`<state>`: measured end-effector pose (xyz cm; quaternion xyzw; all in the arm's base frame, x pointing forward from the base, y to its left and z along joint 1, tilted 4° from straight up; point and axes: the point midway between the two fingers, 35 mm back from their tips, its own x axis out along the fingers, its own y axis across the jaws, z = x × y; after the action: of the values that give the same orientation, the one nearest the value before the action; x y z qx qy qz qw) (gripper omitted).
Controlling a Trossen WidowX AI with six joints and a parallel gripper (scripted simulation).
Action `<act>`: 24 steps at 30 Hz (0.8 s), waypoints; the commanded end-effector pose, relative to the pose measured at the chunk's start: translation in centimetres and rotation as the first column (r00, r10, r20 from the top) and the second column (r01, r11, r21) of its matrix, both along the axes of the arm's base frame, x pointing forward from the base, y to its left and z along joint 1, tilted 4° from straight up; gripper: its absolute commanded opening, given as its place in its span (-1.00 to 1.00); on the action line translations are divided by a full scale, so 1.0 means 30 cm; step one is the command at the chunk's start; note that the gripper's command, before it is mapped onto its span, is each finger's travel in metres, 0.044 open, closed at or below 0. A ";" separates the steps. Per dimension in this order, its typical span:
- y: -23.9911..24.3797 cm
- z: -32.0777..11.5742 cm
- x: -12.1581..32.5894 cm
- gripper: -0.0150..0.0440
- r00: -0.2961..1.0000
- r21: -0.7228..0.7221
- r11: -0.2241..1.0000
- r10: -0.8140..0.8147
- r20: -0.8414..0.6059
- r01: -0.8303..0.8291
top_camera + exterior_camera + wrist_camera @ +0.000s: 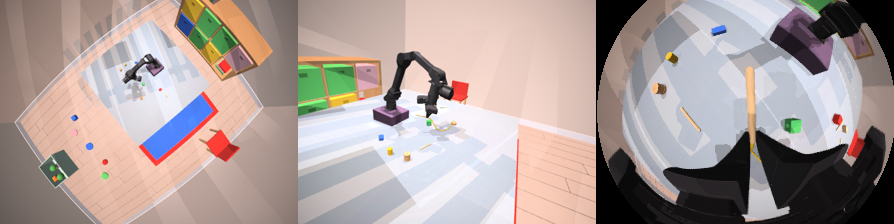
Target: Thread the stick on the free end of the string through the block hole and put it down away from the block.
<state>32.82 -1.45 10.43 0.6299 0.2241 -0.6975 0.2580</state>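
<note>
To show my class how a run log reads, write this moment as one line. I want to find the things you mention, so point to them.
gripper (428, 116) (752, 135): shut on thin wooden stick (421, 115) (750, 100) | yellow string (441, 130) (756, 153): trails from stick | stick: off table
</note>
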 end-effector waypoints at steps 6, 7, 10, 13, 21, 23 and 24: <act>0.017 0.029 0.006 -0.49 1.000 -0.030 1.000 -0.009 -0.022 0.008; 0.020 0.032 0.007 -0.49 1.000 -0.032 0.999 -0.010 -0.024 0.009; 0.027 0.043 0.007 -0.49 0.999 -0.041 0.999 -0.011 -0.032 0.010; 0.035 0.054 0.007 -0.49 0.999 -0.050 0.999 -0.013 -0.039 0.011; 0.055 0.084 0.007 -0.49 0.998 -0.074 0.997 -0.019 -0.057 0.014; 0.060 0.091 0.006 -0.49 0.998 -0.081 0.997 -0.020 -0.061 0.015; 0.062 0.095 0.006 -0.49 0.998 -0.084 0.996 -0.021 -0.063 0.015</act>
<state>32.89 0.33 13.05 0.6012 0.2030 -0.7248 0.2681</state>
